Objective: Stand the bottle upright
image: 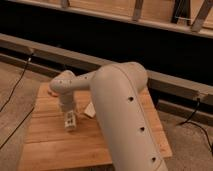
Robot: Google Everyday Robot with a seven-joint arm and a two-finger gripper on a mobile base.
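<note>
Down near the worktop (50, 145), tool (70, 121) poised low; cannot tell whether spread or pinching. Could send the bottle, not clearly made out, rolling if caught off-centre.

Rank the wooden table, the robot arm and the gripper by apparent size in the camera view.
Wooden table and robot arm: about alike; the arm's nearness to the camera inflates it, so unranked.
Gripper: smallest by far, low over the table's left part.

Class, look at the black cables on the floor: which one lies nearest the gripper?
The lower left cable, beside the wooden table's left edge. The gripper hangs over that side; the upper left cable and the right cable lie farther off.
</note>
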